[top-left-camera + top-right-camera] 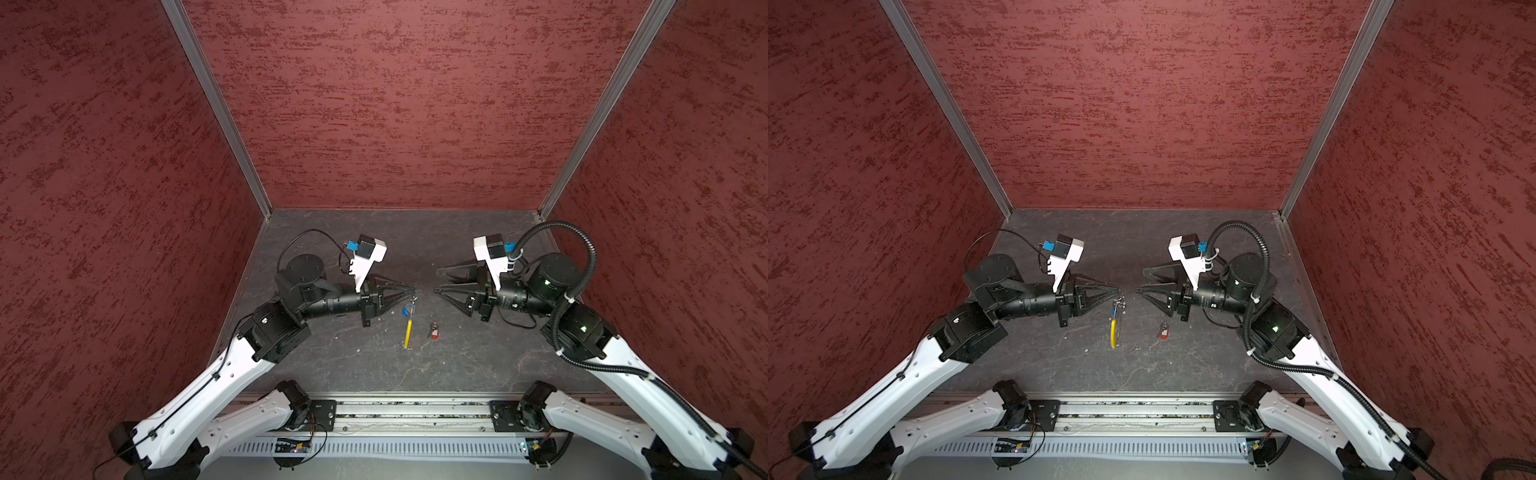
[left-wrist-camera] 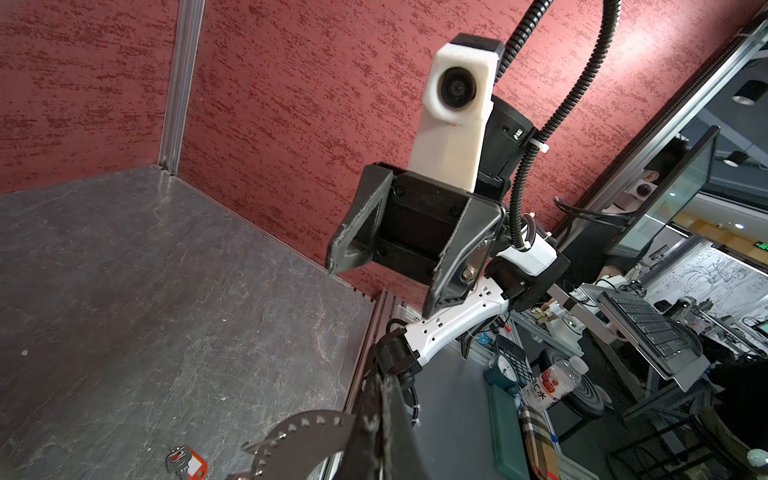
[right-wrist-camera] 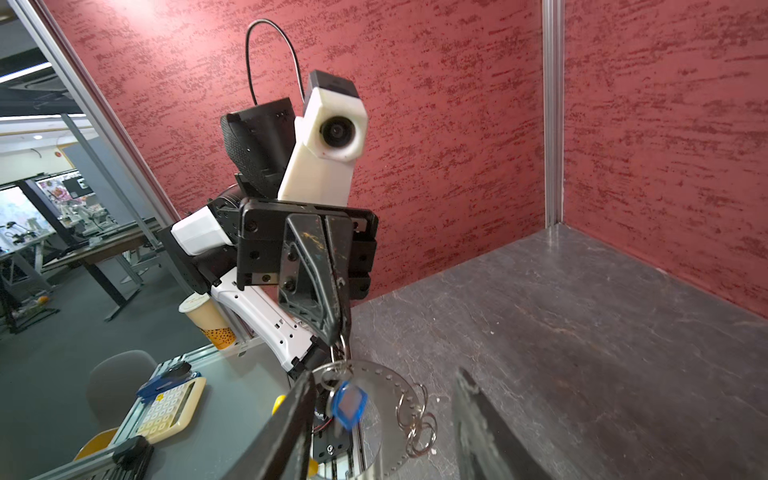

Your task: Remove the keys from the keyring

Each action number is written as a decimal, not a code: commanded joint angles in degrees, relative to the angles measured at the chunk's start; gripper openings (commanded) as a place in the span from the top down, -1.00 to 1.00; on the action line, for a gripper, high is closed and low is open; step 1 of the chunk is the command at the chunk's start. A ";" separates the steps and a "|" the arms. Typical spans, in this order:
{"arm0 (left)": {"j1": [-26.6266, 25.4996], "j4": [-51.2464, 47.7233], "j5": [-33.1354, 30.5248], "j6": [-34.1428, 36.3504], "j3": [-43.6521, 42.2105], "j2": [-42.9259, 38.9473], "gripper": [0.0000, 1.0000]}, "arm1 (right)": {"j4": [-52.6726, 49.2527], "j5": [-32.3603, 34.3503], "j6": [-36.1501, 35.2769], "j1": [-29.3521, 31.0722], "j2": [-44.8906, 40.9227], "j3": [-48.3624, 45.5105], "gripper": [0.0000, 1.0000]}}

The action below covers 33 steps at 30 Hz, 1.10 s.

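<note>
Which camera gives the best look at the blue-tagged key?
The right wrist view: there the blue-tagged key hangs large and close from the keyring pinched in the shut left gripper. In both top views it is only a tiny blue speck by that gripper's tips. The left wrist view does not show it.

Blue-tagged key (image 3: pixel 349 405), red-tagged key (image 1: pixel 434 333), yellow keyring strap (image 1: pixel 408 332), mottled red walls (image 1: pixel 395 104), veined grey tabletop (image 1: pixel 374 365).
</note>
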 commanded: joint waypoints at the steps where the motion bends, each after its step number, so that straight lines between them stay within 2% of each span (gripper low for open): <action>1: -0.37 0.83 -2.56 1.59 1.44 -1.00 1.00 | 3.92 -2.60 0.82 -0.04 1.12 -1.95 -0.09; 7: -2.29 -2.79 -6.58 4.20 3.17 -0.94 1.00 | 4.19 -3.53 -0.73 0.20 2.29 -3.01 -0.11; 14: -2.52 -1.54 -5.49 5.00 2.13 -1.59 1.00 | 6.27 -8.22 -1.08 1.17 3.71 -3.49 -0.11; 22: -2.56 -0.45 -6.02 5.26 1.60 -2.06 1.00 | 6.20 -10.78 -1.39 2.96 4.28 -3.36 0.14; 26: -2.49 0.91 -4.60 5.30 1.22 -2.18 1.00 | 4.79 -9.52 -2.91 4.55 5.77 -2.77 0.20; 33: -2.55 1.58 -3.68 5.08 0.75 -2.20 1.00 | 5.49 -8.78 -3.47 6.14 7.25 -1.83 0.14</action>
